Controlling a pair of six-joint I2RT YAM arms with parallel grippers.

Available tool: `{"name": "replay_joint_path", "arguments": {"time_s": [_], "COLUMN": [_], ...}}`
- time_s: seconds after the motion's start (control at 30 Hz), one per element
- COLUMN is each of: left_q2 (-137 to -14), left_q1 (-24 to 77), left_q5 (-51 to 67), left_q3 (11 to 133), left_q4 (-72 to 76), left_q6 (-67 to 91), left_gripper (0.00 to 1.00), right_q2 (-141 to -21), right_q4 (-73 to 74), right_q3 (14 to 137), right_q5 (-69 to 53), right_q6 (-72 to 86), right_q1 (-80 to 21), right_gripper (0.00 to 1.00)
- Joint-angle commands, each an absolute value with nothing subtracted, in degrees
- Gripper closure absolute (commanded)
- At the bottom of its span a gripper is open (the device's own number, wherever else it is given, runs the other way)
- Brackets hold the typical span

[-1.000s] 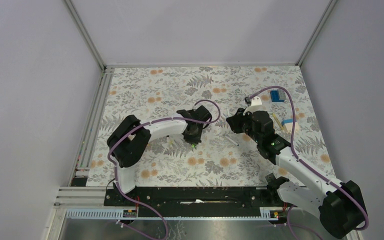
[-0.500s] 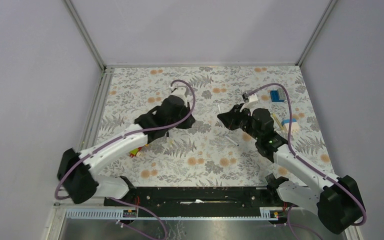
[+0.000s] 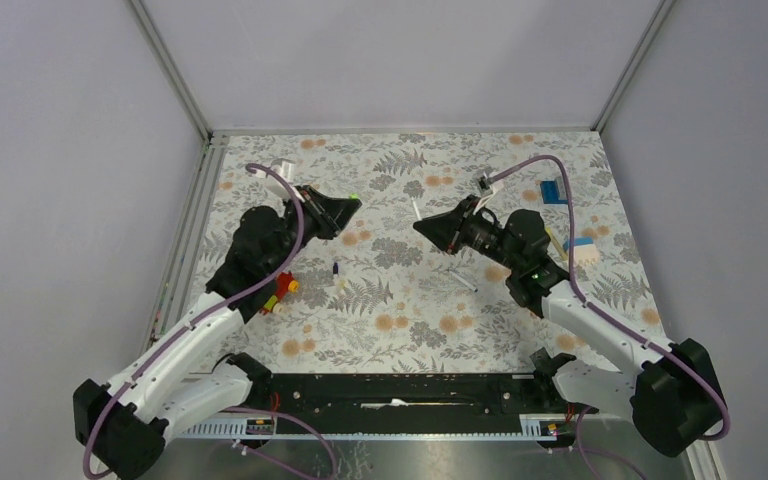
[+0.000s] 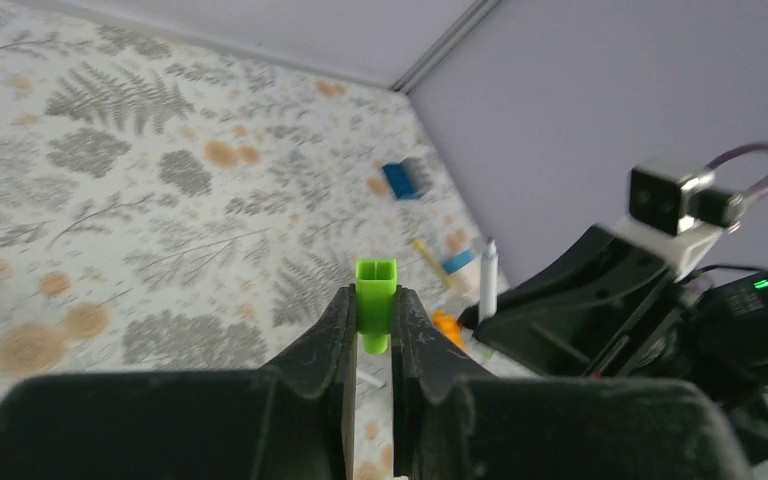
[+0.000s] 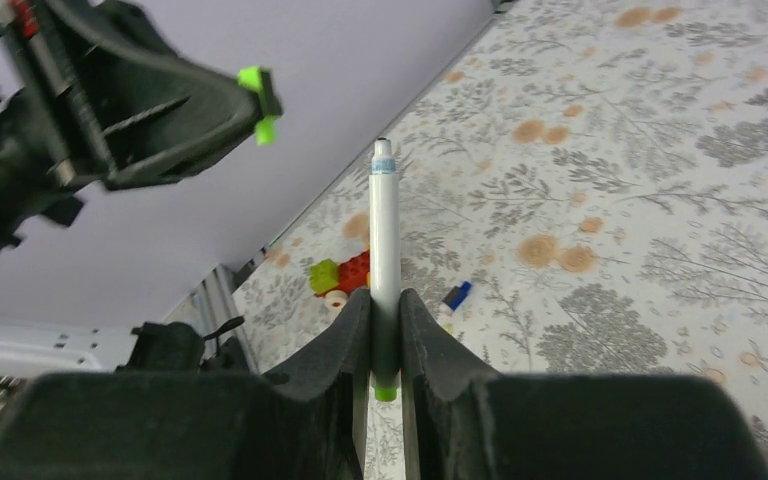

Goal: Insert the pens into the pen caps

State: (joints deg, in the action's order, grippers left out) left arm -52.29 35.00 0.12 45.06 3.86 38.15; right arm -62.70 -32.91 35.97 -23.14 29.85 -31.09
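Green pen cap (image 4: 376, 285) sits clenched in your left gripper (image 4: 374, 312), raised over the desk (image 3: 520, 330) toward its far left corner. Your right gripper (image 5: 385, 305) clamps a white pen (image 5: 384, 220), held up nearer the far edge, tip pointing up, not at that cap, the two apart. The dark blue cap (image 3: 335, 268) lies on the desk near the toy bricks (image 3: 282, 290), toward the left edge.

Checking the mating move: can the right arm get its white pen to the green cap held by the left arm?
Probably yes. The slim white pen and the small bright green cap are held apart with only open air between; some re-aiming looks needed.
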Motion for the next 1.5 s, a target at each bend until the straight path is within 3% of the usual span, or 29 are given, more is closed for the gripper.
{"name": "replay_joint_path", "arguments": {"time_s": [0.0,0.37,0.77,1.47], "left_q2": [-52.3,-57.5,-60.4,-60.6], "left_q1": [27.8,24.1,24.1,24.1], "left_q5": [17.8,30.4,31.8,32.5], "left_q3": [42.2,39.8,39.9,39.2], "left_q4": [21.9,45.2,47.1,46.9], "left_q6": [49.0,61.7,62.4,62.6], "left_gripper": [1.0,1.0,0.97,1.0], "right_q2": [-62.8,-65.7,-67.4,-68.4], "right_q4": [-41.6,-45.5,-45.8,-43.8], "right_q3": [38.9,41.4,42.3,44.2], "right_q5": [-30.2,-34.6,-33.7,-31.0], "right_q6": [31.5,32.2,31.9,30.1], "right_q1": [-32.7,-36.5,-39.3,-40.6], "right_gripper": [1.0,1.0,1.0,1.0]}}
